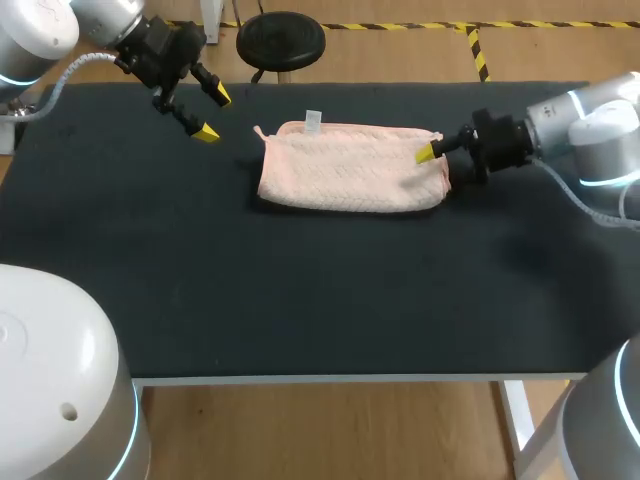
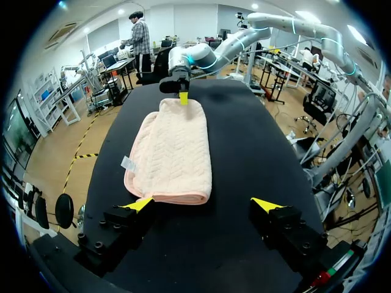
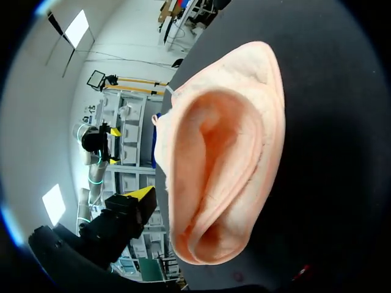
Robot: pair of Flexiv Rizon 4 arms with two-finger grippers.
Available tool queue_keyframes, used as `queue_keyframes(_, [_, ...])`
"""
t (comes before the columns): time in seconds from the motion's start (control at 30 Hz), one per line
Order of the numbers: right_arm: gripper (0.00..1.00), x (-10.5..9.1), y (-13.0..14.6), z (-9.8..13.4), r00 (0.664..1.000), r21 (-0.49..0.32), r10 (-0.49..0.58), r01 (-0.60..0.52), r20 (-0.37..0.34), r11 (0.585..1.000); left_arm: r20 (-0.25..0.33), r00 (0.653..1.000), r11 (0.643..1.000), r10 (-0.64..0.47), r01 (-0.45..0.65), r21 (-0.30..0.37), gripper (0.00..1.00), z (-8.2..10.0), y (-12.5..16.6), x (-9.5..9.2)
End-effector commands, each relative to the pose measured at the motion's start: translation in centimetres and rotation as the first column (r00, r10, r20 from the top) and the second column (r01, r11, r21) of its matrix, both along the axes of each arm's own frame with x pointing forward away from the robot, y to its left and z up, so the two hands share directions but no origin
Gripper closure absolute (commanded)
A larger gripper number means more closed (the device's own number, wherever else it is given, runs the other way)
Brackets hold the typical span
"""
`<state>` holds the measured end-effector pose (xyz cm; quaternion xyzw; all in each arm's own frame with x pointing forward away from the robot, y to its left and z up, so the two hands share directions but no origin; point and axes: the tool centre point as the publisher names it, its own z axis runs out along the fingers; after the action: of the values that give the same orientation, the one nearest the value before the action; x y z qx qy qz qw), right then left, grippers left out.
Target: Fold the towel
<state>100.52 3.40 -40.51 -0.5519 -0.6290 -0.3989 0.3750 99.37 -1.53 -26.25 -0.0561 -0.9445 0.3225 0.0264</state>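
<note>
Towel (image 1: 345, 170) lies long axis left-to-right (tag (image 1: 313, 120) on its far edge).

High rear head view, two near wrist views; towel (image 1: 350, 170) common to all.

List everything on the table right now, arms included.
towel: one, pale pink, folded, lying at the table's middle toward the far edge.
tag: one, white, sticking out of the towel's far edge.
table: one, black top, under everything.
left gripper: one, black with yellow tips, open, over the table's far left, apart from the towel.
right gripper: one, black and yellow, at the towel's right end, touching it; not gripping it yet.
</note>
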Motion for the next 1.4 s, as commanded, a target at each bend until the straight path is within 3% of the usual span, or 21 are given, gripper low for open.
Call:
queue_keyframes(0.03, [1.00, -0.8, 0.2, 0.8, 0.998, -0.071, -0.051, 0.053, 0.033, 0.996, 0.002, 1.000, 1.000, 0.000, 0.000, -0.002, 0.00, -0.1, 0.0, 0.0])
queue_keyframes(0.27, [1.00, -0.8, 0.3, 2.9, 0.980, -0.199, -0.185, 0.195, 0.068, 0.960, 0.002, 1.000, 1.000, 0.000, 0.000, -0.002, 0.00, -0.1, 0.0, 0.0])
queue_keyframes(0.6, [1.00, -0.6, 3.7, 6.4, 0.965, -0.290, -0.193, 0.239, 0.179, 0.927, 0.002, 1.000, 1.000, 0.000, 0.000, -0.002, 0.00, -0.1, 0.0, 0.0])
queue_keyframes(1.1, [1.00, 2.9, 16.3, 8.8, 0.979, -0.244, -0.089, 0.133, 0.182, 0.961, 0.002, 1.000, 1.000, 0.000, 0.000, -0.002, 0.00, -0.1, 0.0, 0.0])
queue_keyframes(1.4, [1.00, 3.2, 20.5, 8.1, 0.987, -0.195, -0.084, 0.111, 0.140, 0.975, 0.002, 1.000, 1.000, 0.000, 0.000, -0.002, 0.00, -0.1, 0.0, 0.0])
